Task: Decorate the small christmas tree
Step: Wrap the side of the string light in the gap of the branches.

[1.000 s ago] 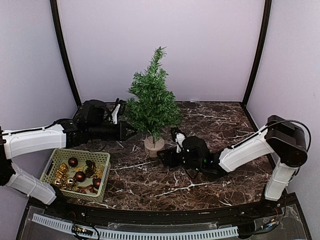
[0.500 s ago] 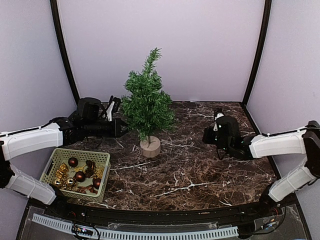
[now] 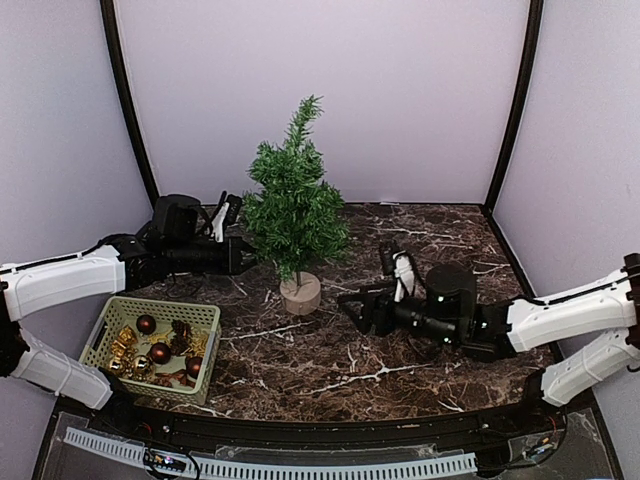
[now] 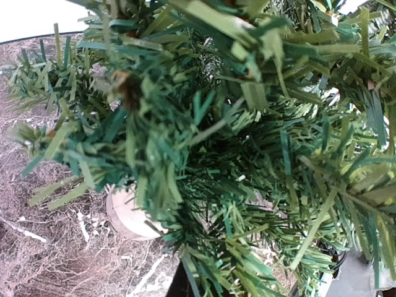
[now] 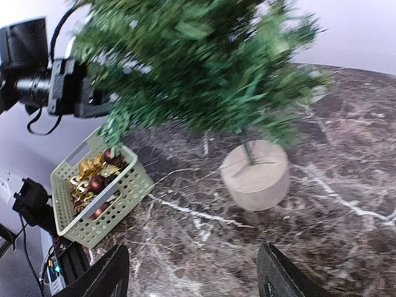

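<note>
Right gripper [image 5: 193, 266] has swung back from the right edge toward the wooden base [image 3: 300, 293], fingers spread and empty, probably to brace it. Left gripper [image 3: 243, 257], fingers pressed together, sits among the lower branches of the small christmas tree [image 3: 295, 210], which stands upright left of centre on the surface [image 3: 330, 360]; grip unconfirmed.

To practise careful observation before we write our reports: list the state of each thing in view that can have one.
small christmas tree: standing upright
left gripper: shut, at the tree's lower branches
right gripper: open, empty, facing the tree
basket: upright, holding ornaments
</note>
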### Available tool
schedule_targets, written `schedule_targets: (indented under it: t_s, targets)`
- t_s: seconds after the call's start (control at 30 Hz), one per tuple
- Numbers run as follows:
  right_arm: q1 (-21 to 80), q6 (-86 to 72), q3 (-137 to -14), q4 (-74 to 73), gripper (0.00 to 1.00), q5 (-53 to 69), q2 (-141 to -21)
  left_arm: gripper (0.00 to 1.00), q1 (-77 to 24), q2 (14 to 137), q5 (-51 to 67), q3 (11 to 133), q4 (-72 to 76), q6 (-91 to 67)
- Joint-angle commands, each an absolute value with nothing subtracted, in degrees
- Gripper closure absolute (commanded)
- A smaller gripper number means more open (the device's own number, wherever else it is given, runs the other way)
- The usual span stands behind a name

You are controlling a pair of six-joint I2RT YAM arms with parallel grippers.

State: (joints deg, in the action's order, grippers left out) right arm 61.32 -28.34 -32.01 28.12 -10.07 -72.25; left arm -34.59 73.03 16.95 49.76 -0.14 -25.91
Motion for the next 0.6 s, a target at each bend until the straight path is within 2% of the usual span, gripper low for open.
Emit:
schedule_targets:
  t_s: [0.0, 0.17, 0.37, 0.57]
  targets:
    - [69.7, -30.8, -36.6, 44.3, 0.28, -13.6, -84.0, 1.00, -33.9, 70.8, 18.2, 49.8, 2.3, -25.4]
    - [73.4, -34.1, -47.4, 48.1, 0.31, -13.0, -98.8, 1.00, -33.6, 70.5, 19.0, 49.7, 2.1, -25.4]
    - [74.7, -35.7, -57.6, 45.4, 0.32, -13.8, -111.3, 1.00, -33.2, 70.2, 19.3, 49.1, 2.0, -25.5]
    - [74.7, -37.5, -64.4, 39.8, 0.32, -14.8, -118.6, 1.00, -33.2, 70.7, 20.2, 49.1, 2.6, -25.6]
